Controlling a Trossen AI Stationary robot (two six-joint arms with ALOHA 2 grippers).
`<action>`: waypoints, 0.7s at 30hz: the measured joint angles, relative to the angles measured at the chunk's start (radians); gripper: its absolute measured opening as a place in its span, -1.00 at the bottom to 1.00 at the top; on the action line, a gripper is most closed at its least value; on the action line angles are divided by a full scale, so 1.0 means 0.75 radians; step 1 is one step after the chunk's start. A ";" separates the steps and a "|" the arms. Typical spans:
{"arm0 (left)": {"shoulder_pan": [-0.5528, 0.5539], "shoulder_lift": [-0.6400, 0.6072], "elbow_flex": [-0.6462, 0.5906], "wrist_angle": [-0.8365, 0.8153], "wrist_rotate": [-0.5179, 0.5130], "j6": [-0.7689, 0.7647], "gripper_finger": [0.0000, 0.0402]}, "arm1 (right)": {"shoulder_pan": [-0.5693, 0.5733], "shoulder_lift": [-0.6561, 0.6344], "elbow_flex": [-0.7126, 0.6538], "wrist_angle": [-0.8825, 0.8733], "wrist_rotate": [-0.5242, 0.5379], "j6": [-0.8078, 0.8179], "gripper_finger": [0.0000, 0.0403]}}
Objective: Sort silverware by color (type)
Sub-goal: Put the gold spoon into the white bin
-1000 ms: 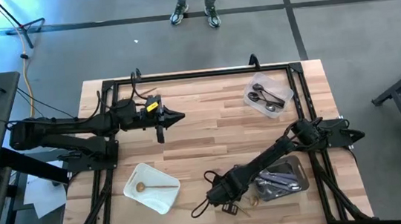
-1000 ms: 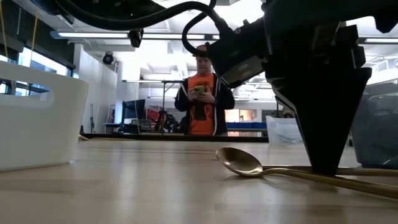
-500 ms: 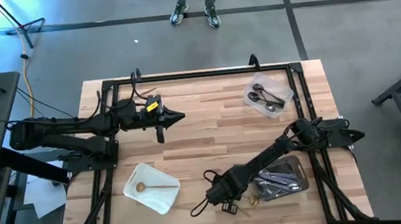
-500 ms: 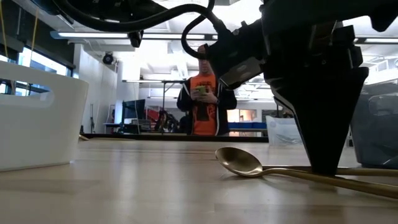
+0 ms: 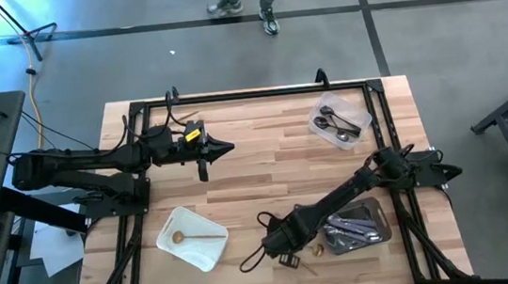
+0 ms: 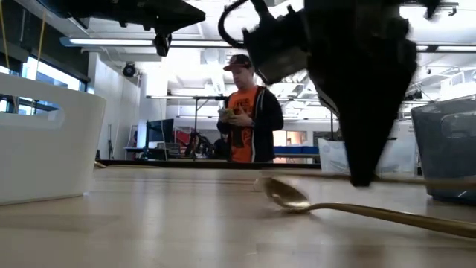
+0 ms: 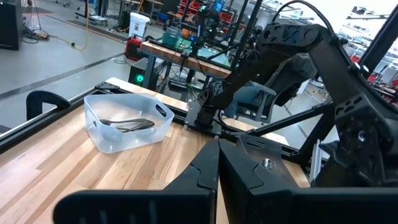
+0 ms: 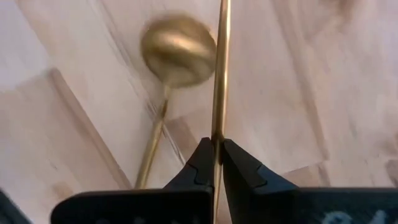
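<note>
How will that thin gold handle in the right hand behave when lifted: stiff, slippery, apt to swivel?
Probably stiff: the gold handle runs straight out of the shut right hand. Likely slippery and apt to swivel: polished metal pinched between narrow tips. The gold spoon beneath looks light; a bump may shove it.

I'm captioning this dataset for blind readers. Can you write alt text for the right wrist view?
The right gripper has its two dark fingers shut on a thin gold utensil handle, held above a light wooden table. Beneath it a gold spoon lies on the wood, bowl pointing away from the camera and handle running back toward the fingers.
</note>
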 joint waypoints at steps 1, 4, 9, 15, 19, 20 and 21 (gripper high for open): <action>0.000 0.000 0.000 -0.001 0.000 0.000 -1.00 | -0.001 -0.006 0.001 0.006 0.003 0.000 -1.00; 0.000 0.000 0.000 0.000 0.000 0.000 -1.00 | 0.002 -0.016 0.001 0.027 0.001 -0.004 -1.00; 0.000 0.000 0.000 -0.001 0.021 0.024 -1.00 | 0.011 -0.090 0.002 0.028 -0.009 -0.030 -1.00; 0.036 -0.005 0.000 -0.001 0.152 0.013 -1.00 | 0.046 -0.224 0.004 0.028 0.094 -0.040 -1.00; 0.078 -0.034 -0.001 0.001 0.275 0.041 -1.00 | 0.053 -0.275 0.004 0.065 0.190 -0.028 -1.00; 0.089 -0.044 -0.001 -0.009 0.301 0.054 -1.00 | 0.052 -0.284 0.004 0.086 0.192 -0.031 -1.00; 0.101 -0.056 -0.001 -0.012 0.324 0.068 -1.00 | 0.051 -0.288 0.004 0.108 0.190 -0.040 -1.00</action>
